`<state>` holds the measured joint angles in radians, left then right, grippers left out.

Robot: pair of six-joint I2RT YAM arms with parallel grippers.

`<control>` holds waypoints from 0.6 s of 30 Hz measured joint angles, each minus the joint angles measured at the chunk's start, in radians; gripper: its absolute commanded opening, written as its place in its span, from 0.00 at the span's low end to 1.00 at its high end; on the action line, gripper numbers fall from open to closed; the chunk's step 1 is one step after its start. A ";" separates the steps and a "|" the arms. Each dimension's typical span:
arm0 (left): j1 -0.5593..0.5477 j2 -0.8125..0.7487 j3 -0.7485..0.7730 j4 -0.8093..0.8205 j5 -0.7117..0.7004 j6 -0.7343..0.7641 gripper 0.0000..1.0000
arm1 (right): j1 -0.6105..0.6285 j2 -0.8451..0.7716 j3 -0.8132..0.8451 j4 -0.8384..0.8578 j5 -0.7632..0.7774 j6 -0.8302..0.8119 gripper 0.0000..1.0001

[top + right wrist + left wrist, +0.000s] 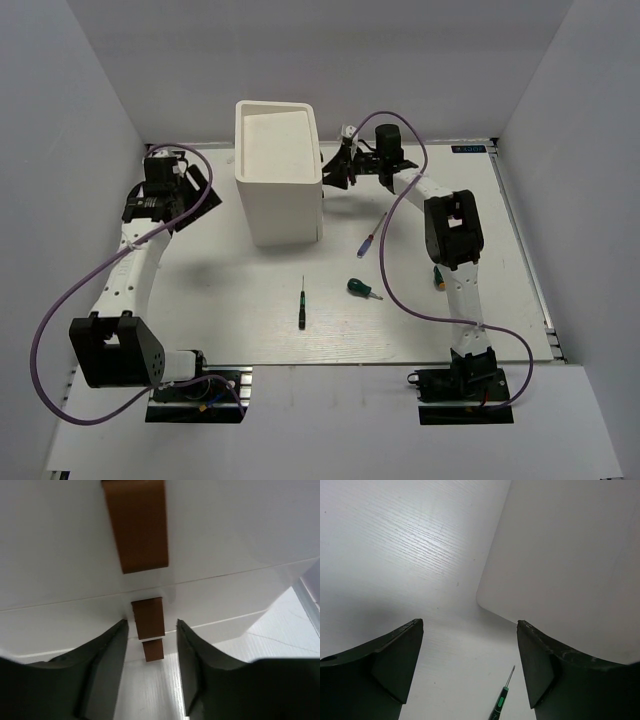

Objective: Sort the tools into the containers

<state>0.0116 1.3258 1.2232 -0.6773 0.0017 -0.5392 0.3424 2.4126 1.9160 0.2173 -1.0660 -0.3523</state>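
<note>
White cabinet [278, 175] is standing far-centre on table [200, 300] | right gripper [151, 622] is straddling its middle brown drawer tab [148, 615], jaws half-open, gaps either side, holding nothing | left gripper [469, 623] is hovering wide open, empty, beside cabinet | black screwdriver [302, 303], blue/red screwdriver [372, 235], green stubby screwdriver [363, 289] are lying loose in front.

The white counter [250, 320] carries a tall white cabinet [278, 190] standing toward the back. To its right and a little nearer lies a thin blue-and-red screwdriver [372, 236]. Nearer still, a thin black screwdriver [302, 303] and a stubby green-handled screwdriver [363, 289] lie apart. A second stubby screwdriver [438, 277] lies farther right, partly hidden.
</note>
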 measured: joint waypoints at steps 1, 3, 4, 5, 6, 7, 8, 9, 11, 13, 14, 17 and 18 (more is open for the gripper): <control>-0.001 0.000 -0.004 -0.003 0.000 -0.001 0.86 | 0.000 0.000 -0.006 0.009 -0.011 0.000 0.46; -0.003 0.000 -0.006 -0.005 0.000 -0.001 0.86 | 0.000 0.000 -0.017 0.022 -0.028 0.001 0.34; -0.006 0.000 -0.006 -0.002 0.002 -0.001 0.86 | 0.000 0.000 -0.018 0.026 -0.034 0.001 0.27; -0.008 0.000 -0.006 0.001 0.006 -0.001 0.84 | 0.000 0.000 -0.019 0.028 -0.041 0.003 0.21; -0.008 0.000 -0.007 0.005 0.010 -0.001 0.83 | -0.002 0.000 -0.019 0.035 -0.050 0.005 0.02; -0.009 -0.001 -0.012 0.013 0.014 0.000 0.81 | -0.003 0.000 -0.019 0.039 -0.056 0.000 0.00; -0.009 -0.004 -0.020 0.024 0.021 0.000 0.80 | -0.006 0.000 -0.021 0.041 -0.060 0.004 0.00; -0.010 -0.006 -0.029 0.031 0.028 0.000 0.77 | -0.010 0.000 -0.025 0.047 -0.065 0.007 0.00; -0.010 -0.007 -0.042 0.037 0.039 0.000 0.76 | -0.018 -0.008 -0.047 0.066 -0.065 0.007 0.00; -0.010 -0.008 -0.051 0.051 0.048 -0.001 0.72 | -0.021 -0.029 -0.082 0.085 -0.047 0.008 0.00; -0.010 -0.008 -0.055 0.057 0.051 -0.003 0.72 | -0.023 -0.045 -0.103 0.092 -0.020 0.007 0.00; -0.010 -0.031 -0.085 0.089 0.055 -0.011 0.72 | -0.021 -0.114 -0.171 0.062 0.092 -0.016 0.00; -0.010 -0.043 -0.096 0.095 0.055 -0.014 0.72 | -0.022 -0.137 -0.180 0.035 0.134 -0.028 0.00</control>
<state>0.0017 1.2827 1.1271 -0.5827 0.0566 -0.5537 0.3206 2.2753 1.7355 0.2523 -0.9325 -0.3801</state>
